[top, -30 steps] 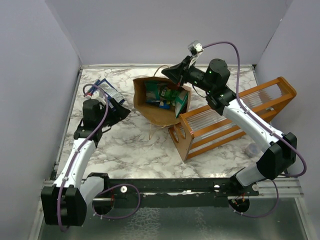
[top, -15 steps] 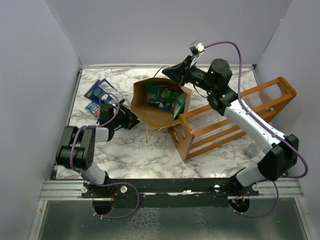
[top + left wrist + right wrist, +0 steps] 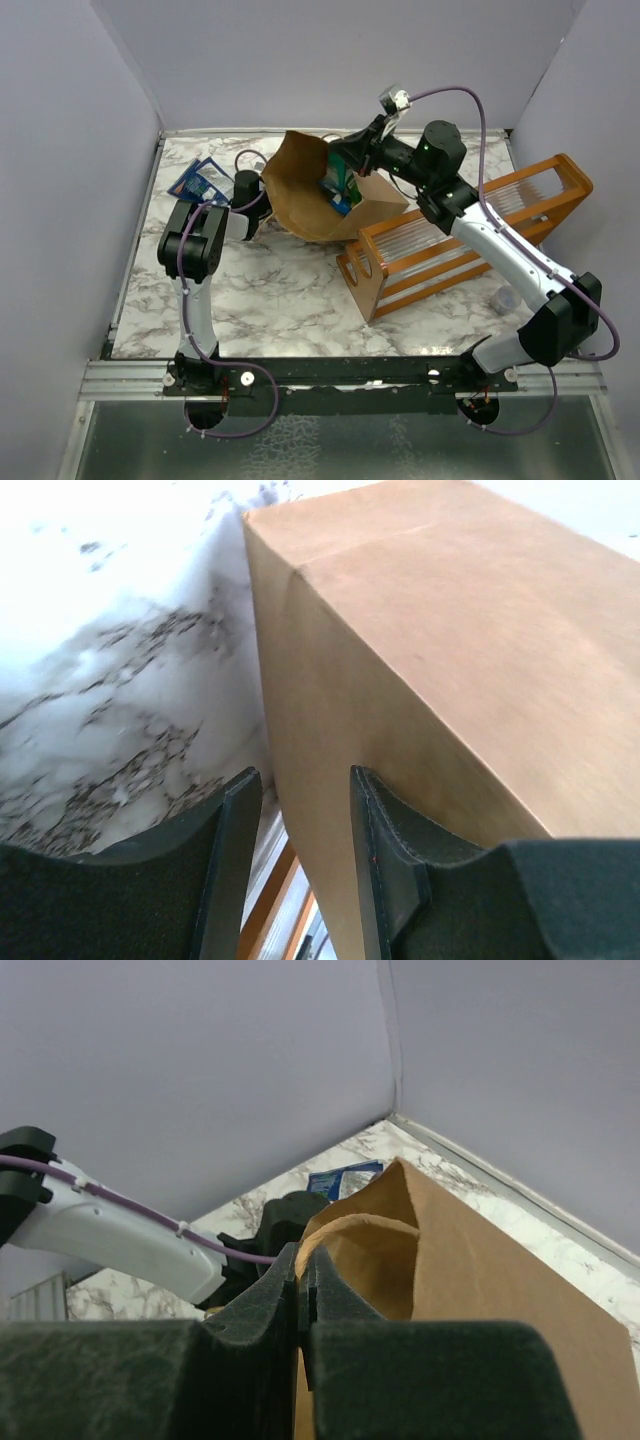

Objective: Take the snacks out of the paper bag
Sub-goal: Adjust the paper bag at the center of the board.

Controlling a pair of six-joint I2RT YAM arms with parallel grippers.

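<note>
several snacks (image 3: 337,186) sit inside the tilted, open paper bag (image 3: 298,195).

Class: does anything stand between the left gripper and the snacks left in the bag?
Yes: the wall of the paper bag. The left gripper, partly open, faces the bag's outside corner, while the snacks lie inside, reachable only through the mouth.

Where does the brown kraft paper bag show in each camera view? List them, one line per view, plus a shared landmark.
Top external: brown kraft paper bag, upper centre, tilted.
Left wrist: fills the upper right, one corner edge toward the camera.
Right wrist: lower right, its rim close up.
Shared landmark: white marble table top, in all three.
</note>
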